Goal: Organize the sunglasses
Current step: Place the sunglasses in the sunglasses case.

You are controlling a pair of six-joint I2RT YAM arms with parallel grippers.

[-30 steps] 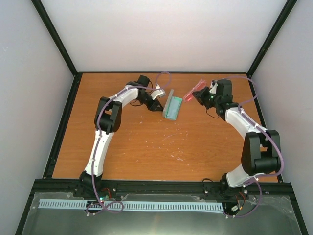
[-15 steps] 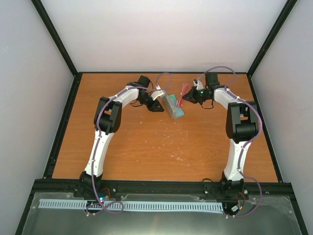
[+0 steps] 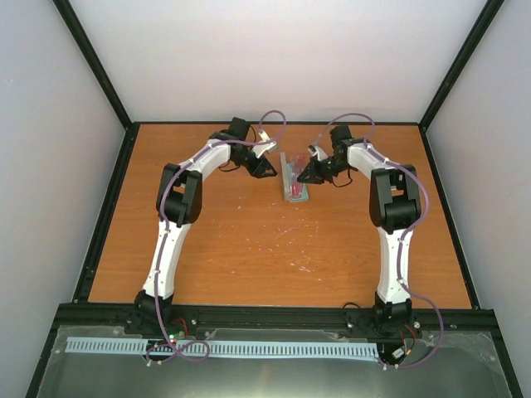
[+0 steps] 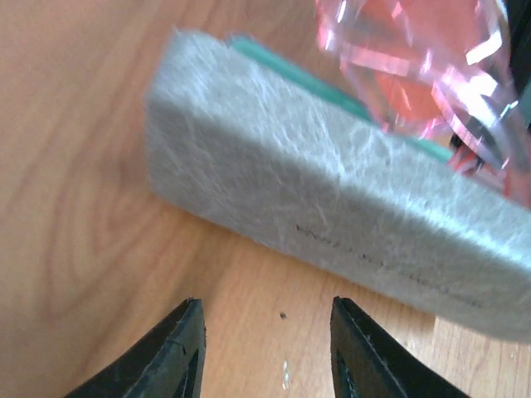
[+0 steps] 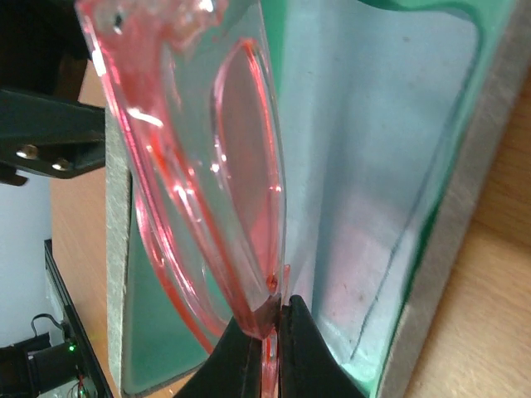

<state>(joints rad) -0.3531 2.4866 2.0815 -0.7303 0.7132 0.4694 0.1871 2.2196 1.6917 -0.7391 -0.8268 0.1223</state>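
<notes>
We see the sunglasses (image 5: 216,166) pinched at the frame's edge by the right claw (image 5: 270,332), fingers closed narrow on them. They sit over the open case (image 4: 332,207), w/ its green lining right behind the lenses; contact w/ the lining is hard to judge, prob. just above it. The case lies toward 12 o'clock on the table (image 3: 249,249). The left claw (image 4: 265,332) is at the case's 9 o'clock, fingers spread, empty, near the grey side wall.
</notes>
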